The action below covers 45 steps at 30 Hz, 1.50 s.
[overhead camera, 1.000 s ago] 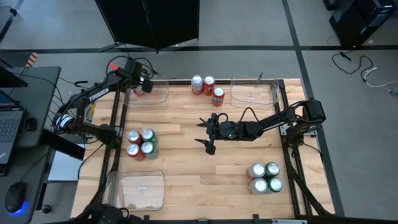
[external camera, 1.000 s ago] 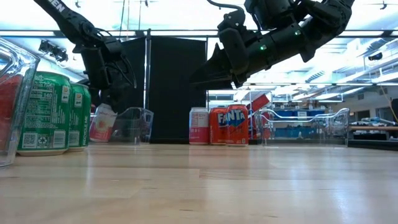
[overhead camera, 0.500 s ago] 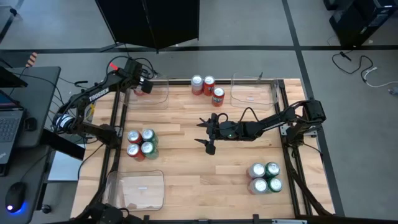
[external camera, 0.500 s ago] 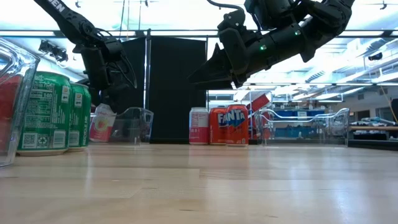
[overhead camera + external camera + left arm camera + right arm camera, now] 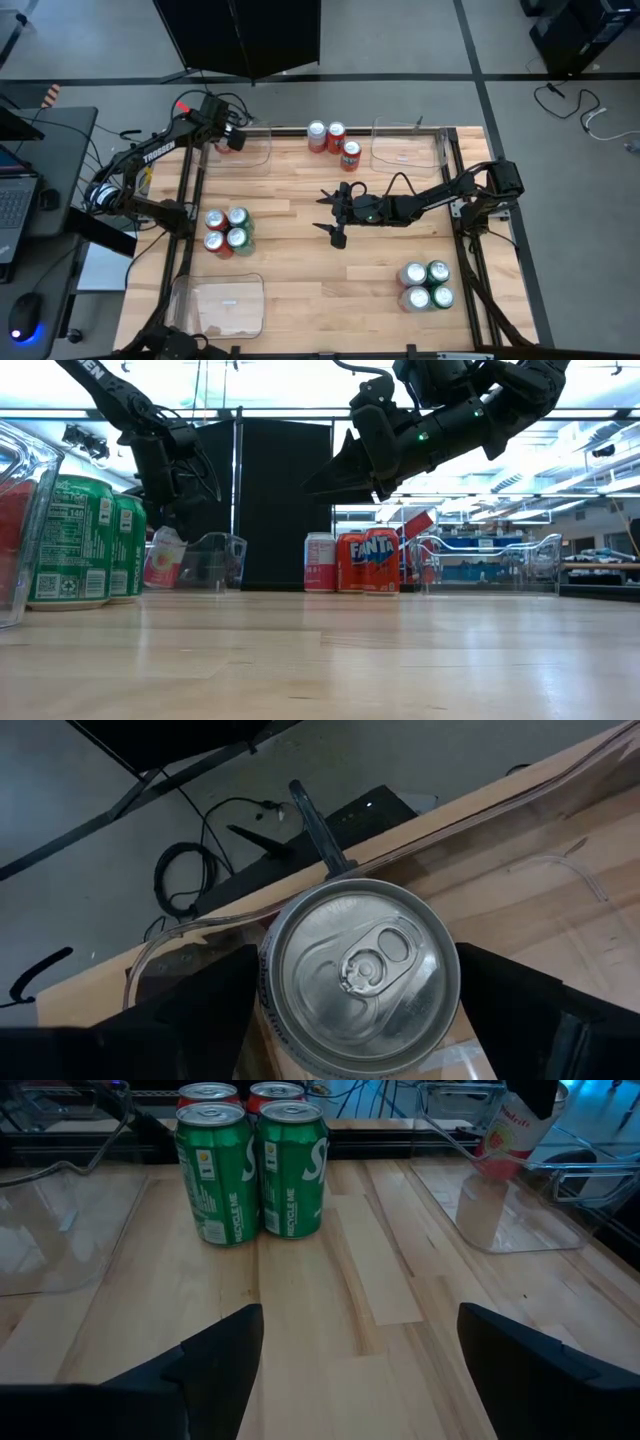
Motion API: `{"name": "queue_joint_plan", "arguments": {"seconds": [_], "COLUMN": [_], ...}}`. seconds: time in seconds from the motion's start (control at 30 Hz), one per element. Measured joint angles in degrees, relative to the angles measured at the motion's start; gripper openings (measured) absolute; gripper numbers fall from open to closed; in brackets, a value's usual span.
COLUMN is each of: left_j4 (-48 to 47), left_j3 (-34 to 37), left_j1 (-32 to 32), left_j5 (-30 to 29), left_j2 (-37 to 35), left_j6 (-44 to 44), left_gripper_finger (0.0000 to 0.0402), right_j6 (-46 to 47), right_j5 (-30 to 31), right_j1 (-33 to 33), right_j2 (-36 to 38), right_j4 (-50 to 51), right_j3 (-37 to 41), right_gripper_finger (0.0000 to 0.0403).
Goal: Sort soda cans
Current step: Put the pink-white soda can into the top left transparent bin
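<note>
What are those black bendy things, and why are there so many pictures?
They are two robot arms at a wooden table. One picture looks down from above, one looks across the tabletop, and two come from cameras on the arms' wrists. Soda cans stand in groups on the table. The left claw grips a can at a clear tray. The right claw hangs open above the middle, holding nothing.

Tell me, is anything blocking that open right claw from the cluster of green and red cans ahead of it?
Nothing visible: only bare wooden table lies between the open right gripper and the green and red cans.
</note>
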<state>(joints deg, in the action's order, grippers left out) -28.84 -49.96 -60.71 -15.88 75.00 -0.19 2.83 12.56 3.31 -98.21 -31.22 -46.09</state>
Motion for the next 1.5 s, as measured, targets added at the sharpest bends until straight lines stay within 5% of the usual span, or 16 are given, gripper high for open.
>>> {"name": "queue_joint_plan", "arguments": {"seconds": [0.4,0.67,1.17,1.3,1.5], "left_j4": [-3.2,4.0,23.2,24.1,19.7], "left_j3": [-5.0,-0.1,9.0,9.1,6.9], "left_j1": [0.0,0.0,1.7,4.8,6.4], "left_j5": [-1.7,0.7,15.3,15.1,5.4], "left_j2": [-0.6,-0.6,-0.7,-0.6,-0.6], "left_j6": [-1.4,-8.1,-18.3,-16.5,-11.9], "left_gripper_finger": [0.0324,0.0252,0.0251,0.0251,0.0251], "right_j6": [0.2,0.6,0.2,0.0,-0.3], "right_j5": [0.0,0.0,0.0,0.0,0.0], "right_j1": [0.0,0.4,1.1,1.0,1.0], "right_j2": [0.0,0.0,0.0,0.0,0.0], "right_j4": [0.0,0.1,0.1,0.0,0.0], "right_j3": [0.0,0.0,0.0,0.0,0.0], "right_gripper_finger": [0.0321,0.0322,0.0320,0.0318,0.0317]}}
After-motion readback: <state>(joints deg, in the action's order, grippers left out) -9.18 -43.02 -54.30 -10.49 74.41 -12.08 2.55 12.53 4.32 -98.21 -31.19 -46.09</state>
